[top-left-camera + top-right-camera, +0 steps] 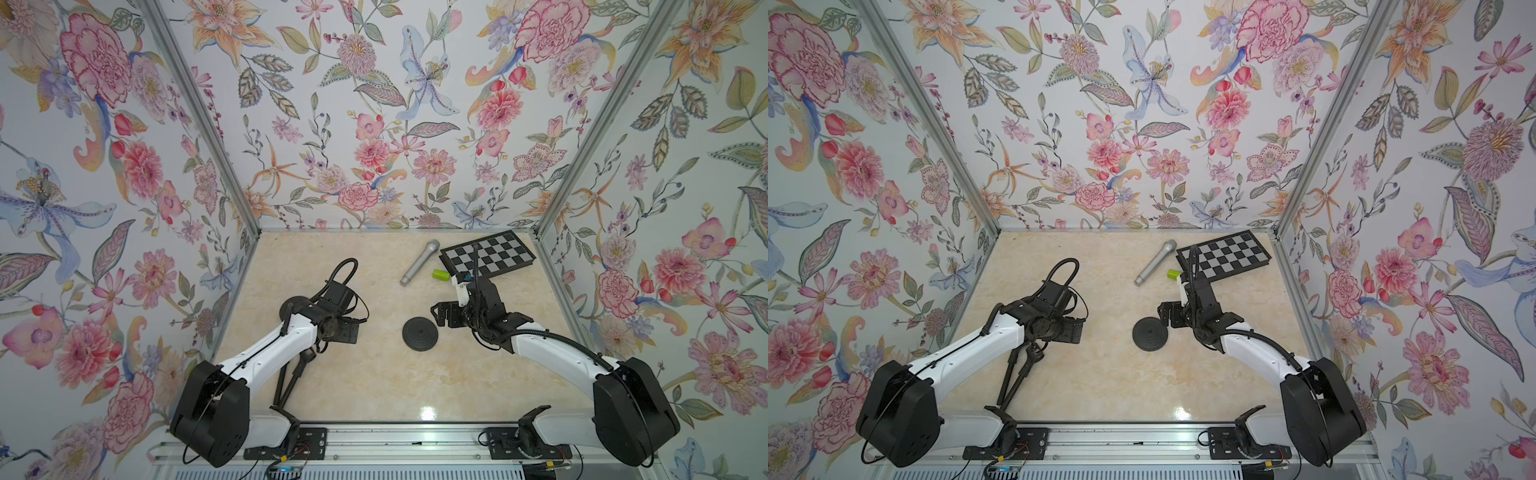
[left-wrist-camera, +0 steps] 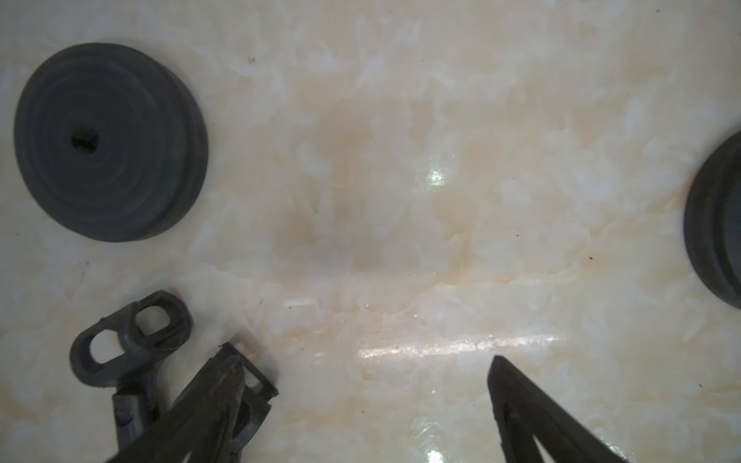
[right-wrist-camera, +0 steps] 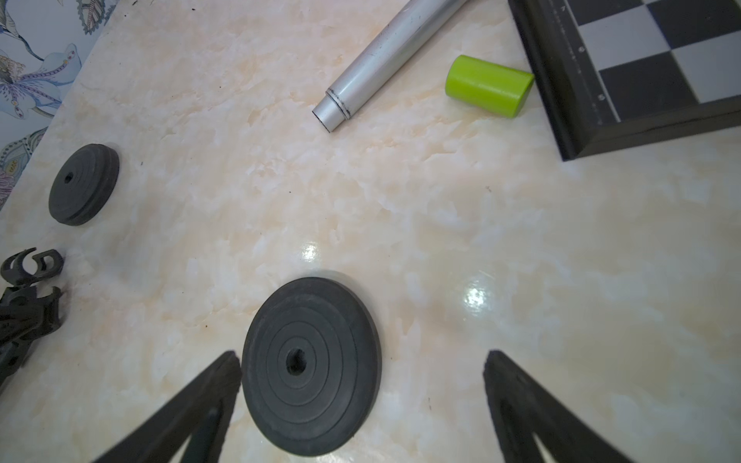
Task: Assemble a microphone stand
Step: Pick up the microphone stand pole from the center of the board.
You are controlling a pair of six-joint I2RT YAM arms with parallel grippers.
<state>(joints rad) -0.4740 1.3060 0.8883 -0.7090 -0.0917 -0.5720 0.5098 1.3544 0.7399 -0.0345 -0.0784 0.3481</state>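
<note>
While both arms hovered low over the tabletop [image 1: 374,382] with nothing held, the step in hand was judged to be the first pick-up of the stand parts.

Right jaws were found wide open and empty. In the right wrist view the round base [image 3: 310,366] lay flat on the tabletop between them, but off centre. Its rim sat just beside one fingertip [image 3: 230,362], and contact could not be confirmed. The other fingertip stood well apart from it.

Left jaws were likewise open and empty. A microphone clip [image 2: 128,340], on the end of one of two black stand poles [image 1: 296,380], lay just beside one fingertip [image 2: 236,373], outside the gap. A second base [image 2: 110,142] lay near the clip without touching it. In both top views it was largely hidden under the left arm [image 1: 266,353].

Recommendation: centre the right jaws over the round base before closing, so that both fingers meet the rim across its full width. The disc is low, so the fingers would need to come right down to the tabletop. The glossy surface may let the disc slide if one finger lands first. The left jaws would need to shift sideways to straddle a pole.

The microphone [image 1: 419,262], green cylinder [image 1: 441,274] and chessboard [image 1: 488,255] lay well apart from both jaws, at the far side.
</note>
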